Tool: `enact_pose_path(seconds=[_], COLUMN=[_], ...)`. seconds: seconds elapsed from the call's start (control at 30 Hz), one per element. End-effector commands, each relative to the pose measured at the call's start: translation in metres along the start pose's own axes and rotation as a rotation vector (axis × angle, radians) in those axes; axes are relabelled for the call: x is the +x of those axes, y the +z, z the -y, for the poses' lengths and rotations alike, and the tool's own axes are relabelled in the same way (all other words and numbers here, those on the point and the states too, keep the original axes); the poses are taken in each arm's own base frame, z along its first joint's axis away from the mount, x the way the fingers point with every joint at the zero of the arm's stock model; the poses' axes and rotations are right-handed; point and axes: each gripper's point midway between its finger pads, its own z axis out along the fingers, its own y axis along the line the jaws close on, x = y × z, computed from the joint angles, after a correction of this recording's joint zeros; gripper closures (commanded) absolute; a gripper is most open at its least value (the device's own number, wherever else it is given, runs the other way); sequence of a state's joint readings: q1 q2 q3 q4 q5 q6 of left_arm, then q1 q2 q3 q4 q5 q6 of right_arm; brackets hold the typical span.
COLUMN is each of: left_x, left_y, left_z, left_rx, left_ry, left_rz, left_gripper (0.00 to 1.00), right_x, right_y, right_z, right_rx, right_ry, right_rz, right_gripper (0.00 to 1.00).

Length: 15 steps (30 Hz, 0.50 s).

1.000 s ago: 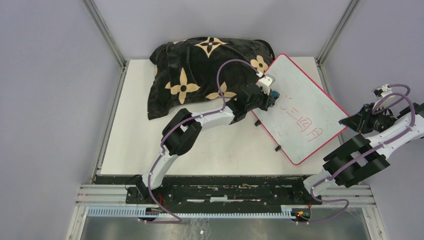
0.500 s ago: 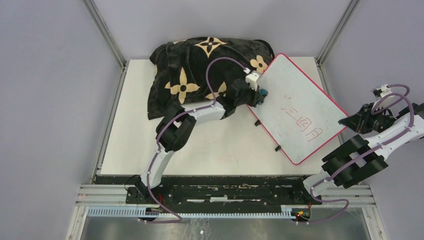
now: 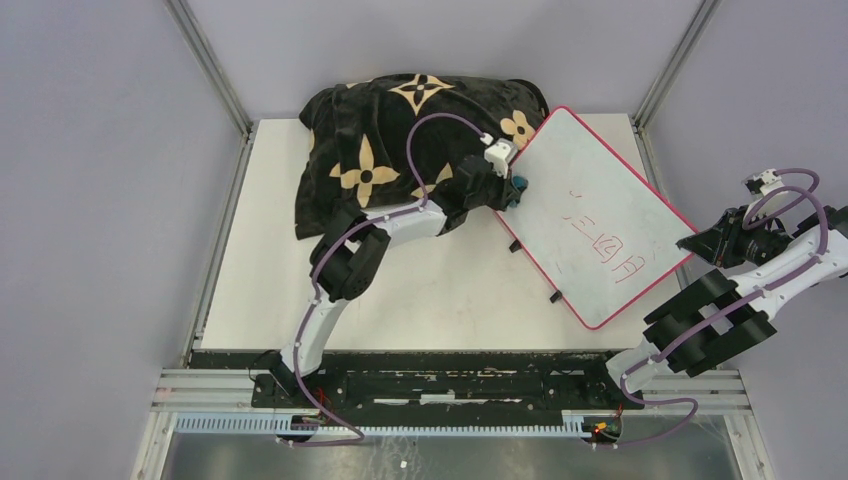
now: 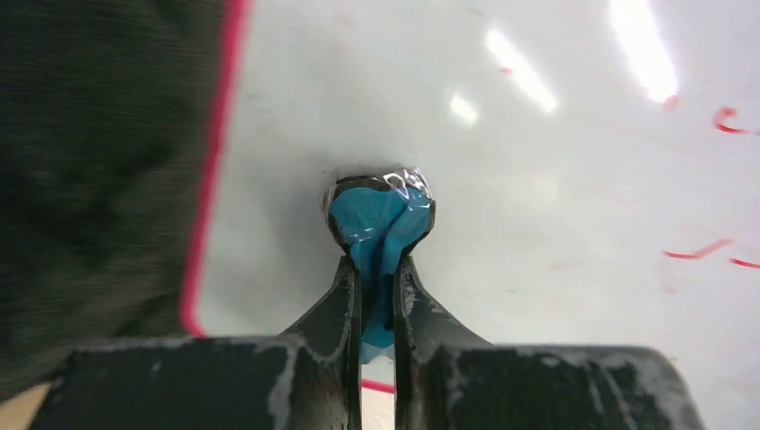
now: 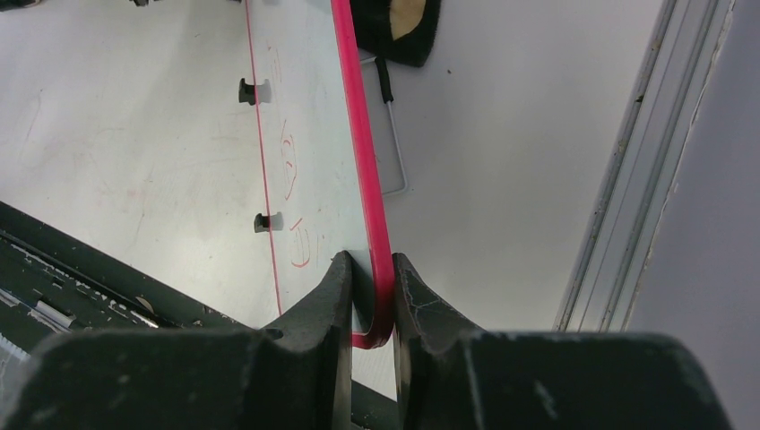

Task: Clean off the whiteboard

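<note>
The whiteboard [image 3: 600, 215], white with a red-pink rim, lies tilted at the table's right, its far edge against the pillow. Red handwritten marks [image 3: 610, 250] remain on its near-right half. My left gripper [image 3: 517, 186] is shut on a small blue eraser [image 4: 381, 228] and presses it on the board near the board's left rim [image 4: 208, 170]. My right gripper [image 3: 690, 243] is shut on the board's right corner, the rim [image 5: 376, 269] between its jaws. The board surface also shows in the right wrist view [image 5: 305, 134].
A black pillow with tan flower pattern [image 3: 400, 140] lies at the back, touching the board's far-left edge. Metal frame posts [image 3: 215, 75] stand at the table's back corners. A rail [image 5: 636, 179] runs along the table's right edge.
My left gripper has dragged the blue eraser up and left across the board toward its left rim. The red marks near the board's middle are still there. The right arm has not moved.
</note>
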State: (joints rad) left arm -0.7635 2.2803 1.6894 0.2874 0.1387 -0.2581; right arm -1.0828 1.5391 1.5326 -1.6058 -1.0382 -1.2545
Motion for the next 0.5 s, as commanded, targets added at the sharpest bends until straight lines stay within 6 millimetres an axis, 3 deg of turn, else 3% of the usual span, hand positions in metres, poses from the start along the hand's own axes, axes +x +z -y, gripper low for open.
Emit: enact_pose_path(seconds=[0.0, 0.3, 0.33, 0.37, 0.47], left_x=[-0.041, -0.051, -0.059, -0.048, -0.050], left_y=[-0.002, 0.006, 0.005, 0.014, 0.024], left_z=[0.053, 0.144, 0.150, 0.149, 0.141], left_rx=[0.106, 0.264, 0.275, 0.271, 0.246], left_ry=[-0.030, 0.034, 0.042, 0.043, 0.042], left_rz=[0.102, 0.104, 0.111, 0.088, 0.088], left_gripper=[0.97, 0.97, 0.97, 0.97, 0.97], right_x=[0.015, 0.017, 0.017, 0.017, 0.018], right_y=[-0.005, -0.004, -0.004, -0.004, -0.005], right_z=[-0.029, -0.032, -0.032, -0.033, -0.034], right_rx=[-0.065, -0.068, -0.069, -0.068, -0.065], right_ry=[0.039, 0.040, 0.040, 0.037, 0.030], right_rz=[-0.082, -0.078, -0.080, -0.082, -0.088], right_gripper=[0.99, 0.99, 0.99, 0.99, 0.99])
